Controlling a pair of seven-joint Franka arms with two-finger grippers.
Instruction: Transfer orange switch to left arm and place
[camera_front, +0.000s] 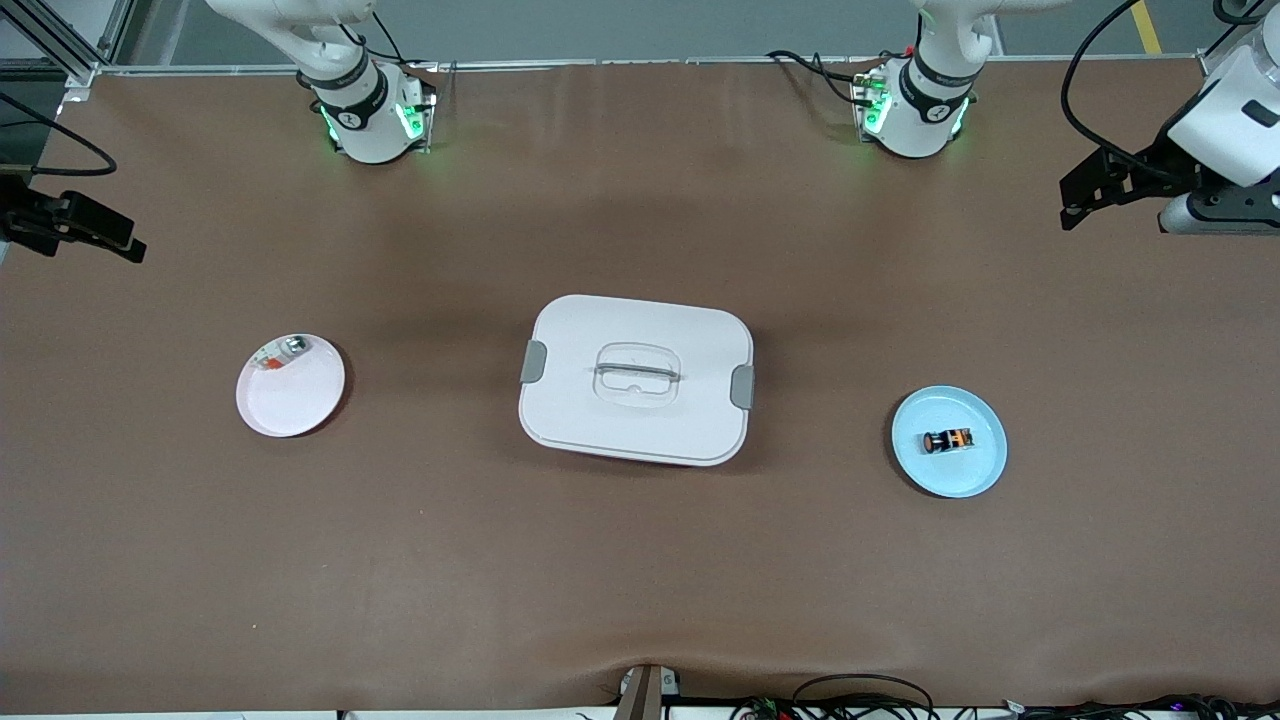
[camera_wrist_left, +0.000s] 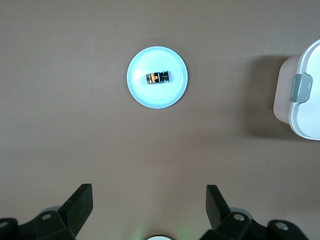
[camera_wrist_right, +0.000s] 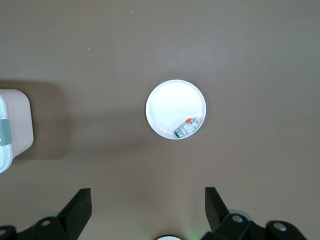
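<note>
The orange switch (camera_front: 948, 440), a tiny black cylinder with orange bands, lies on a small blue plate (camera_front: 975, 475) toward the left arm's end of the table; it also shows in the left wrist view (camera_wrist_left: 157, 78). The white box (camera_front: 636, 378) with grey clips stands at the table's middle. My left gripper (camera_front: 1075, 212) hangs open and empty high at the left arm's end of the table; in its wrist view (camera_wrist_left: 149, 205) the jaws stand wide apart. My right gripper (camera_front: 135, 250) hangs open and empty high at the right arm's end; it also shows in the right wrist view (camera_wrist_right: 148, 205).
A pink plate (camera_front: 300, 400) toward the right arm's end holds a small silvery-white piece with an orange fleck (camera_front: 280, 353), also in the right wrist view (camera_wrist_right: 187, 127). The box's edge shows in both wrist views (camera_wrist_left: 305, 100) (camera_wrist_right: 12, 130). Brown table mat (camera_front: 640, 560) all around.
</note>
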